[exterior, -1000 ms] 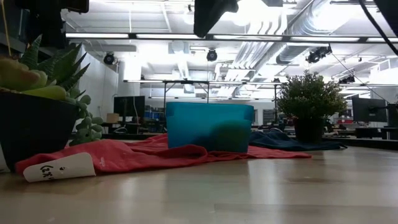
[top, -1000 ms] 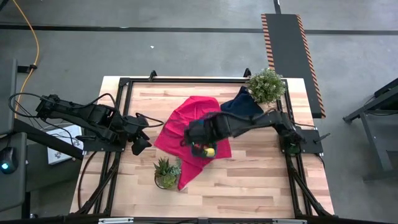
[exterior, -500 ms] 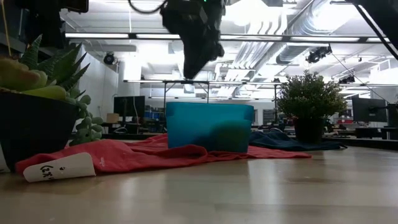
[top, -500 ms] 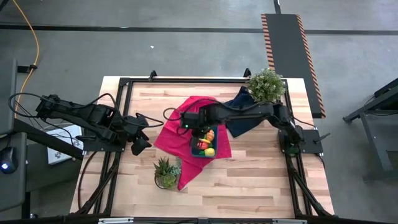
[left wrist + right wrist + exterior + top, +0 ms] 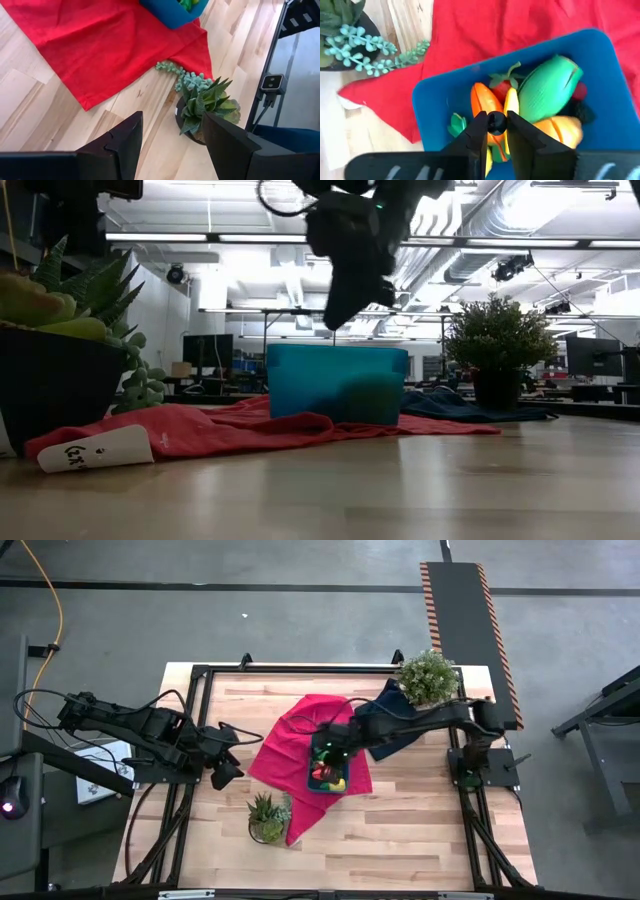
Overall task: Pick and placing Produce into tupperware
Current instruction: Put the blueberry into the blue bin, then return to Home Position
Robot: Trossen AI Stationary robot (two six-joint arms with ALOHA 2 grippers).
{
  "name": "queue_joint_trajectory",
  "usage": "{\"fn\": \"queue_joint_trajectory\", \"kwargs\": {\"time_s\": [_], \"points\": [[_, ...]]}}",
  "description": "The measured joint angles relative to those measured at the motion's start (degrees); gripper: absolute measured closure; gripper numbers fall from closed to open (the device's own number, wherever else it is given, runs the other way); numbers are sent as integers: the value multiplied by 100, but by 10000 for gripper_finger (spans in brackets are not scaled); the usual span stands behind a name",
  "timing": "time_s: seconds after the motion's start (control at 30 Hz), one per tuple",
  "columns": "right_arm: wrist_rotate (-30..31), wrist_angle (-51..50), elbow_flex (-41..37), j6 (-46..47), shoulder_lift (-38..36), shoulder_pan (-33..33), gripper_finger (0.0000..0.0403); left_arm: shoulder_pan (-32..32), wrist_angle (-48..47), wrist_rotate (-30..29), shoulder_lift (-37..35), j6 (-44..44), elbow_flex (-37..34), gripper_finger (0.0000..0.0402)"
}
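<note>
The teal tupperware (image 5: 327, 762) (image 5: 335, 385) sits on a red cloth (image 5: 290, 755) near the table's middle. Several pieces of produce lie in it: a green one (image 5: 547, 85), an orange one (image 5: 487, 102) and a yellow-orange one (image 5: 562, 131). My right gripper (image 5: 330, 747) (image 5: 338, 315) (image 5: 496, 125) hangs shut above the tub's far end, pointing down and holding a small dark thing. My left gripper (image 5: 227, 773) (image 5: 172, 135) waits open over the table's left side, well clear of the tub (image 5: 170, 15).
A succulent in a dark pot (image 5: 266, 818) (image 5: 205, 110) stands near the table's front edge beside the red cloth, with a paper label (image 5: 95, 450) by it. A leafy potted plant (image 5: 428, 678) and a navy cloth (image 5: 400, 715) occupy the far right corner.
My right gripper stayed over the tub, shifting slightly sideways as it came down. In the low view it has come down into sight above the tub. The produce in the tub now shows uncovered.
</note>
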Motion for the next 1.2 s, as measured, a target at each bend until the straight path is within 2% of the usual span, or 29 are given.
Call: {"fn": "queue_joint_trajectory", "kwargs": {"time_s": [0.1, 0.23, 0.6, 0.9, 1.2], "points": [[-175, 453, -546, 131, -365, -48, 356, 0, 68, -30, -2, 0, 0, 208], [-249, 652, -841, 63, -553, -32, 342, 0, 78, -153, -2, 0, 0, 208], [-221, 660, -873, -442, -553, -58, 291, 0, 106, -134, 0, -2, 0, 208], [-271, 842, -873, -732, -553, -83, 289, 0, 370, 91, 0, -12, 0, 208], [-1406, 1431, -868, -344, -879, -26, 289, 0, 575, 97, 0, -7, 0, 208]]}}
